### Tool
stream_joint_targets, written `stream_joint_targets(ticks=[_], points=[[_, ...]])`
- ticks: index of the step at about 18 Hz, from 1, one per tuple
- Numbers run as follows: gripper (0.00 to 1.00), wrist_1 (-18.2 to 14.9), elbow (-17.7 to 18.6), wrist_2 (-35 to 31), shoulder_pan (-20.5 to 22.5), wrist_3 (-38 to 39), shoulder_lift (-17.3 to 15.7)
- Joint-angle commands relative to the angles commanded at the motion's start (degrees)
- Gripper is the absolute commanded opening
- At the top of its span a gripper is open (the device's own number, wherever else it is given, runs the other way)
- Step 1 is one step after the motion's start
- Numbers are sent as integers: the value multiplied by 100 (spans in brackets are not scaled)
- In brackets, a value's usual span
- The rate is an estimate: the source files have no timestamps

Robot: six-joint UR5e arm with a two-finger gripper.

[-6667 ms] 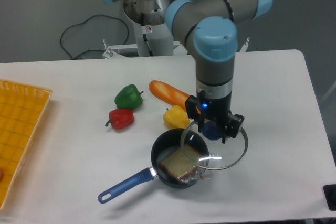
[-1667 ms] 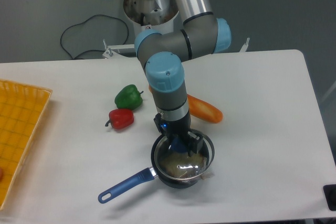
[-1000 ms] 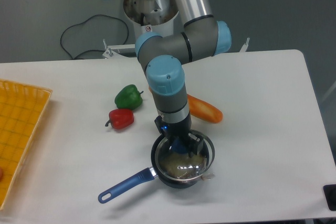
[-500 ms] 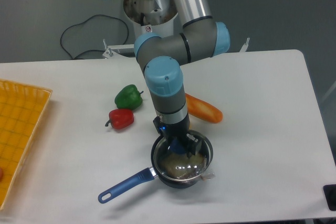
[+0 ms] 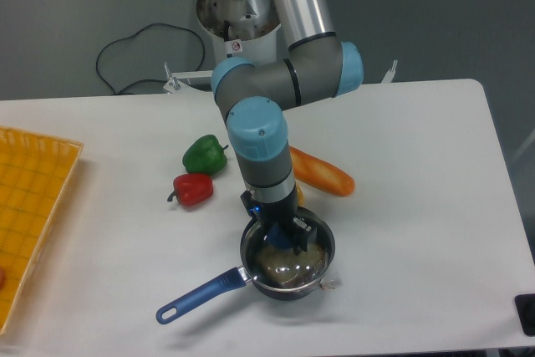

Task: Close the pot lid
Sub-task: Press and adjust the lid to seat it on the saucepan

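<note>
Hand [image 5: 282,233] pinched the blue knob of the lid [image 5: 294,258], which sat directly beneath it on the pot [image 5: 266,277], rim looking slightly off toward the hand's right. Risk judged: letting go before the rim seated would leave the lid cocked or sliding off. Pressing sideways could shove the light pot across the table [image 5: 418,206].

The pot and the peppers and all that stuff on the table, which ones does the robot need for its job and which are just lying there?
For the job: the pot, the lid, the gripper holding the lid's knob.

Just lying there: green pepper, red pepper, orange bread roll, yellow tray.
</note>
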State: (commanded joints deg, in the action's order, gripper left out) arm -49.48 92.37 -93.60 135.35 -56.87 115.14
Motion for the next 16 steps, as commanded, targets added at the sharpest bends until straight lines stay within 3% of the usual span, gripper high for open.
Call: stream_joint_targets(ticks=[6, 7, 9, 16], points=[[65, 0, 18, 0, 0, 0, -9], [71, -9, 9, 0, 0, 0, -9], [100, -9, -9, 9, 0, -9, -9], [100, -26, -79, 9, 61, -35, -35]])
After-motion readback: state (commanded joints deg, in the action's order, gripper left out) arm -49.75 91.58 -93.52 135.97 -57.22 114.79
